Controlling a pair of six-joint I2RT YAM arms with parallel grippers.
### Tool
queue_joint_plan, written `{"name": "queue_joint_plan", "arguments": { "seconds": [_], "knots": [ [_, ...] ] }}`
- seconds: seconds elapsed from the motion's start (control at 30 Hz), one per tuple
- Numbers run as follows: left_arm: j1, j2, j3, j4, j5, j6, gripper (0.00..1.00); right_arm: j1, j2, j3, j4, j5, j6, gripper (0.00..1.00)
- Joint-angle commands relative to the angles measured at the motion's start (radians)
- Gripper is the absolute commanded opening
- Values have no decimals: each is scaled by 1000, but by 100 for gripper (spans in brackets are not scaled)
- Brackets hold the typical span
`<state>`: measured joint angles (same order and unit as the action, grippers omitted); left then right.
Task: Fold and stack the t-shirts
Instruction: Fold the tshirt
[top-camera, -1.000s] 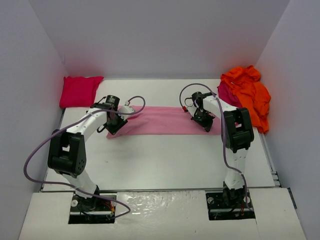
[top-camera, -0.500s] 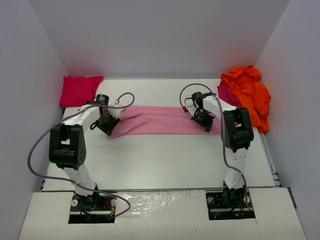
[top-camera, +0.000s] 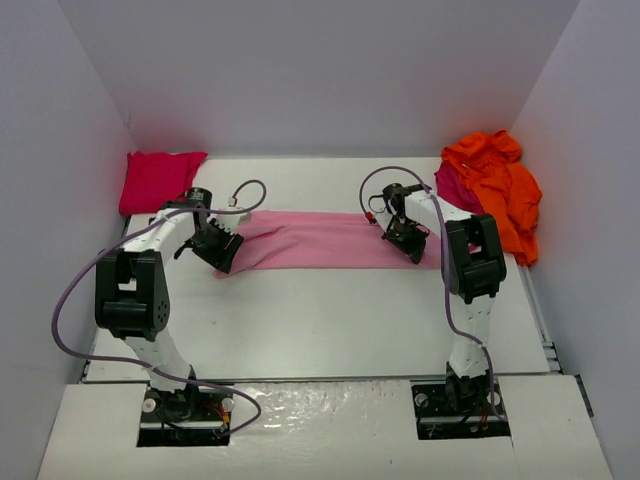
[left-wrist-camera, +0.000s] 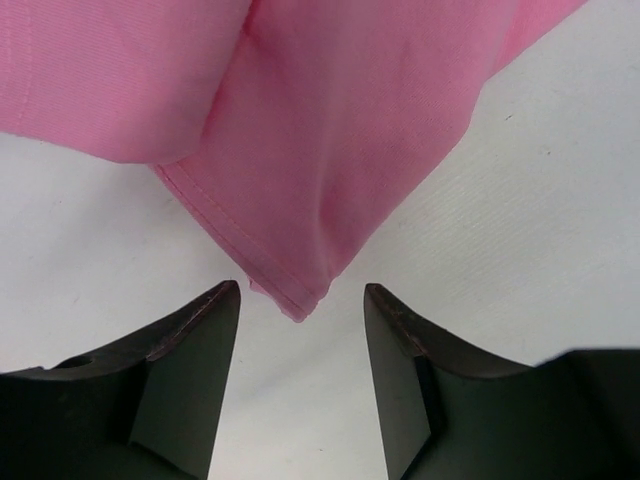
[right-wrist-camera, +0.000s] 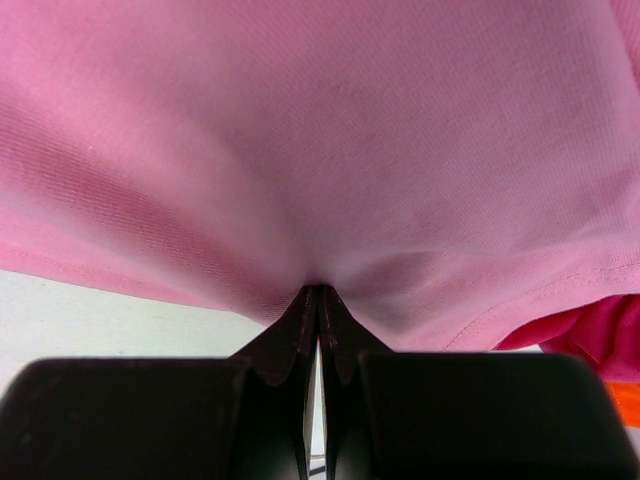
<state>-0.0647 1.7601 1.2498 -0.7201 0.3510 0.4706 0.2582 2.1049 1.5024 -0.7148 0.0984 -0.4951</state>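
Observation:
The light pink t-shirt (top-camera: 320, 240) lies as a long folded band across the middle of the table. My left gripper (top-camera: 224, 252) is open at its left end; in the left wrist view the shirt's hemmed corner (left-wrist-camera: 290, 295) sits just beyond my open fingertips (left-wrist-camera: 215, 305), untouched. My right gripper (top-camera: 408, 240) is shut on the pink shirt's near edge by its right end, the cloth (right-wrist-camera: 320, 150) bunched at my fingertips (right-wrist-camera: 318, 295). A folded red t-shirt (top-camera: 158, 181) lies at the back left. The orange t-shirt (top-camera: 497, 185) is heaped at the back right over the dark crimson one (top-camera: 452, 186).
White walls close in the table on the left, back and right. The table's bare white surface (top-camera: 320, 310) stretches in front of the pink shirt. Purple cables loop off both arms.
My left gripper has let go of the pink shirt's left end and opened wider; that end now lies flat on the table. The right gripper has stayed put.

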Motion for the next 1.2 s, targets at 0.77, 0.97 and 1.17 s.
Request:
{"name": "queue_joint_plan", "arguments": {
  "seconds": [0.77, 0.97, 1.17],
  "knots": [
    [74, 105, 124, -57, 27, 74, 0, -14, 56, -72, 33, 73, -11, 0],
    [150, 155, 192, -81, -51, 127, 0, -19, 102, -53, 34, 125, -10, 0],
    [180, 228, 274, -79, -76, 143, 0, -16, 128, -44, 34, 144, -4, 0]
  ]
}}
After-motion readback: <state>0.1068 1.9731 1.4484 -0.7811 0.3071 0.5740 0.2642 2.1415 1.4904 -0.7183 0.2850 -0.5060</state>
